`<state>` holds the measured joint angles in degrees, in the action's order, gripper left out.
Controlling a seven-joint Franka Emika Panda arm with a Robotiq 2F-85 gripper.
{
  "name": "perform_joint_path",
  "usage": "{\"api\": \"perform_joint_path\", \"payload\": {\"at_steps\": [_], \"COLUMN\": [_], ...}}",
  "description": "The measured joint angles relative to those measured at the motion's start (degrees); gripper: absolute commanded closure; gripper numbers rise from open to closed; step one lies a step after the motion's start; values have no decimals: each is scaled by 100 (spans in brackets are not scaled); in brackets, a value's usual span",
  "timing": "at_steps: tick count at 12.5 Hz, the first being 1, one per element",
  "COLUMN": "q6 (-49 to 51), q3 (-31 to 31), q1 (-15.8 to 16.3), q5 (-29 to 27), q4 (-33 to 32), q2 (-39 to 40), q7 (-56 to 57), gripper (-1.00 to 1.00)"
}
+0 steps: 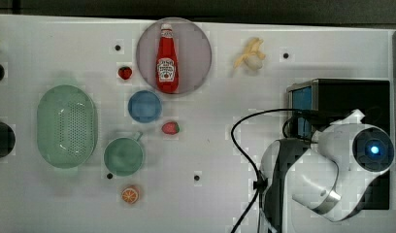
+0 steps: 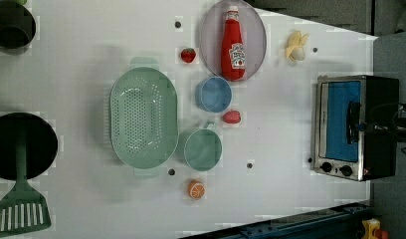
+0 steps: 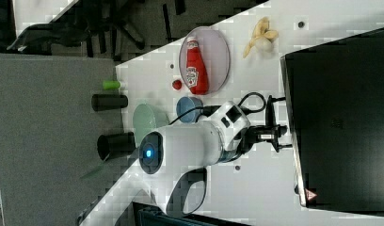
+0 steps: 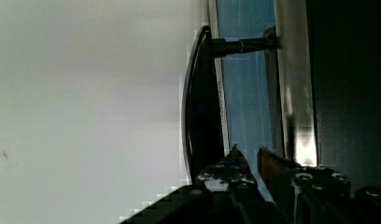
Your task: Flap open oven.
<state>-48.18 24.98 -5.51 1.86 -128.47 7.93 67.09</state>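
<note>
White bench (image 1: 210, 204) carrying a ketchup bottle (image 1: 166, 59) lying on a round plate (image 1: 198, 48), a peeled banana (image 1: 251, 54), a green colander (image 1: 67, 126), a blue bowl (image 1: 144, 106), a green cup (image 1: 123, 156), two strawberries, an orange half (image 1: 130, 195).

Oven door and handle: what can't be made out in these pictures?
- Top view: the arm covers most of the oven; the handle is hidden.
- Wrist view: the handle's lower end is covered by the gripper; contact can't be told.
- Right view: the door face is edge-on, so whether it is ajar can't be told.
</note>
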Motion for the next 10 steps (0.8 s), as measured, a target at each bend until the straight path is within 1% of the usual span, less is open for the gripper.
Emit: {"api": "perform_joint_path", "payload": {"at_steps": [4,5,7,8,10], "q6": [-196,-201,-269,-271,-263], "q3": [29,21,-14,-13,-25], "q1": [22,26,66,136,311], "q5": [17,158,696,922,1607], "q4": [-22,-22,-34,-34,-112], "q2": [73,69,97,118,109], "q7": [22,22,-50,-190,-655], "gripper": [65,65,65,65,65]}}
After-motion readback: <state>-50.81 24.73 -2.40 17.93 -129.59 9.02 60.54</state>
